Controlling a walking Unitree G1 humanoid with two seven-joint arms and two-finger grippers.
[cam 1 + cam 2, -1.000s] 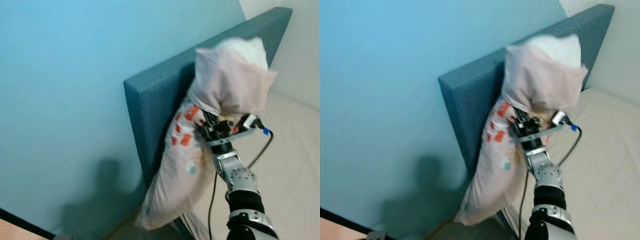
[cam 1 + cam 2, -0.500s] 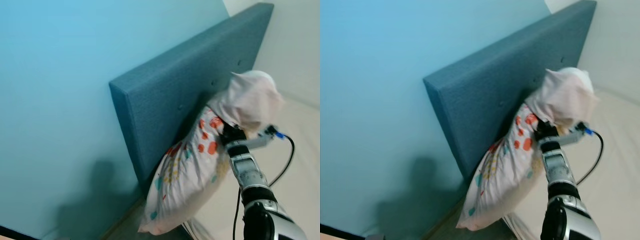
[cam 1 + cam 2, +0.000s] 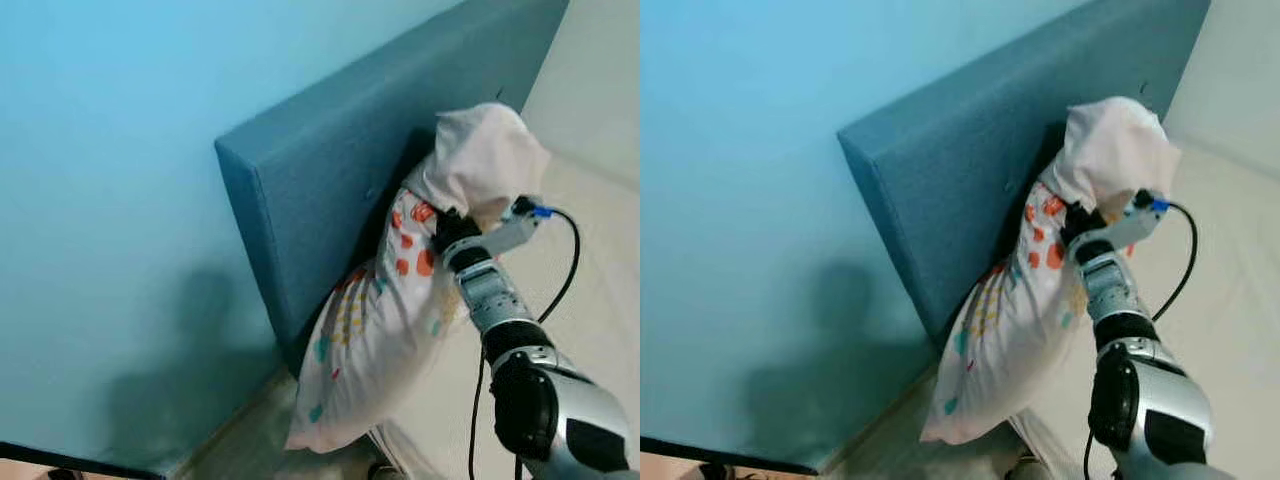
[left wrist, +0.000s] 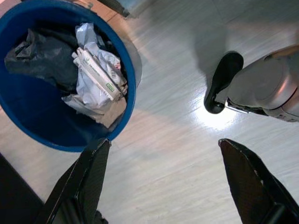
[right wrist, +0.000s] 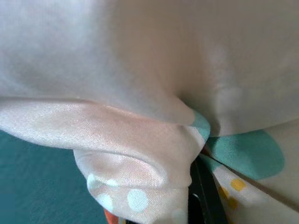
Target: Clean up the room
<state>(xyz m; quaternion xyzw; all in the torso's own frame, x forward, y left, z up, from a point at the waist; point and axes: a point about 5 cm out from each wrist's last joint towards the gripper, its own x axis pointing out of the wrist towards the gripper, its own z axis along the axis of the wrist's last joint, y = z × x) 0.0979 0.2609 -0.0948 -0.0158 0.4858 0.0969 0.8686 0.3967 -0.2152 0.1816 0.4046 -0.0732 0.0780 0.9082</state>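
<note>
Over the floor beside a blue round plastic bin (image 4: 28, 121) of crumpled white paper at ten o'clock, the left gripper (image 4: 163, 186) hangs with fingers apart. At three o'clock the right gripper (image 3: 447, 228), fingertips buried in folds, clamps a white pillow with coloured dots (image 3: 385, 320) leaning on the teal padded headboard (image 3: 330, 170).

A bright blue wall (image 3: 120, 150) takes up the left of the room. A darker teal upholstered headboard (image 3: 330, 160) stands on its near side, running off to the far right. To the right lies a pale cream mattress (image 3: 600, 290), and a black cable (image 3: 560, 290) loops above it. Over pale glossy plank flooring (image 4: 177, 154) sits a round blue bin (image 4: 60, 135), with a black bag (image 4: 39, 58) and crumpled white wrappers (image 4: 96, 74) inside.
</note>
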